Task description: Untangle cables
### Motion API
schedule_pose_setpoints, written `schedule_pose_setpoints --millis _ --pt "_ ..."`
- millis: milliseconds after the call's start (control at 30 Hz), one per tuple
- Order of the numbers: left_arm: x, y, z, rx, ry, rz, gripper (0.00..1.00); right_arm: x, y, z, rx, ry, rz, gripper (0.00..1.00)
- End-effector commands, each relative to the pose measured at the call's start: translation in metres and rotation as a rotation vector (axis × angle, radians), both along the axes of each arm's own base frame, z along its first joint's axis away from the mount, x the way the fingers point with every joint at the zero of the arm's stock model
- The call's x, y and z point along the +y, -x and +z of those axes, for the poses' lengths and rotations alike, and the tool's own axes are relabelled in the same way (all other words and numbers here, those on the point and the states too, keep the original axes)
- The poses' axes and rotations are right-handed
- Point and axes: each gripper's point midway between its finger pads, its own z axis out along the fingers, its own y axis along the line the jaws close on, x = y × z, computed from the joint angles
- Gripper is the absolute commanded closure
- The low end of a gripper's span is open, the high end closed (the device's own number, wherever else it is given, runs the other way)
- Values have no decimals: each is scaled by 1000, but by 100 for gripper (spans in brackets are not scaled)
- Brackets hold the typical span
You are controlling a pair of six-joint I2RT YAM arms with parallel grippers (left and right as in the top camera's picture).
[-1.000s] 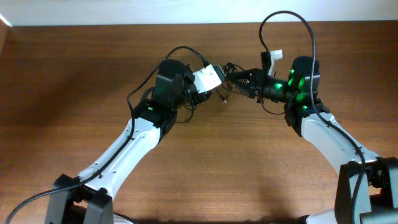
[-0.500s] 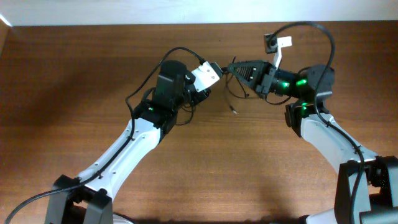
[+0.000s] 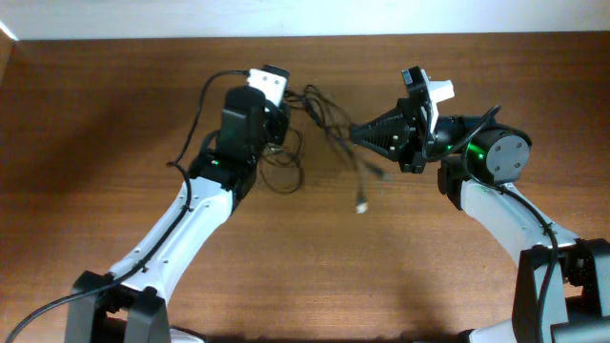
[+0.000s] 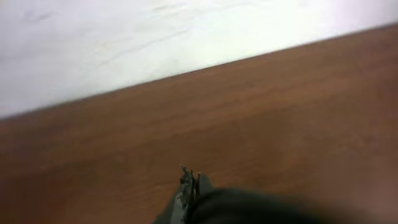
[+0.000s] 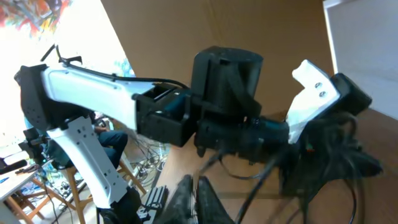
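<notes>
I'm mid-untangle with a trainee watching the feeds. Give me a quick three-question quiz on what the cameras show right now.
1. True or false: the cables run across from the left claw to the right claw.
2. In the overhead view, where is the loose plug? A) inside the left claw B) over bare table, nearer the right claw C) at the table's far edge
3. In one word, how do the jaws of both claws stand?

Key: 1 true; 2 B; 3 shut.
</notes>
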Motion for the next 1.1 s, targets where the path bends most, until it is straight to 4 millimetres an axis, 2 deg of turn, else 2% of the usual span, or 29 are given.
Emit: schedule_pose_setpoints --millis 0,100,200,233,267,300,333,367,400,500,567,733,933,1067 --pt "50 -9 6 0 68 189 100 1 7 8 -65 3 16 96" --pt "65 -10 3 11 64 221 100 1 7 8 -65 3 16 96" --pt "54 -13 11 -21 72 159 100 2 7 8 -58 4 16 95" --pt "40 -14 15 -43 41 57 100 2 5 7 -36 5 14 81" --pt "19 -13 24 -85 10 -96 100 2 1 5 6 7 10 62" --pt "10 -12 28 -108 -5 -163 100 2 -2 3 37 7 6 50" --pt "-2 -9 34 -143 -24 -250 100 3 -9 0 112 7 -6 29" --pt "-9 -7 38 -168 -38 -307 100 3 -14 -3 164 3 -20 17" --pt "-12 -6 38 -176 -42 -329 100 4 -19 -4 204 -2 -33 11" --pt "-28 3 40 -213 -99 -465 100 3 -43 -14 399 -29 -116 7" --pt "-40 11 42 -264 -164 -582 100 2 -61 -30 570 -29 -181 7" --pt "-44 13 44 -309 -221 -632 100 3 -62 -34 634 -27 -180 6" --pt "-70 22 57 -441 -335 -742 100 3 -62 -33 683 -31 -174 7" --pt "-61 10 59 -449 -426 -652 100 4 -60 -34 688 -24 -161 7"
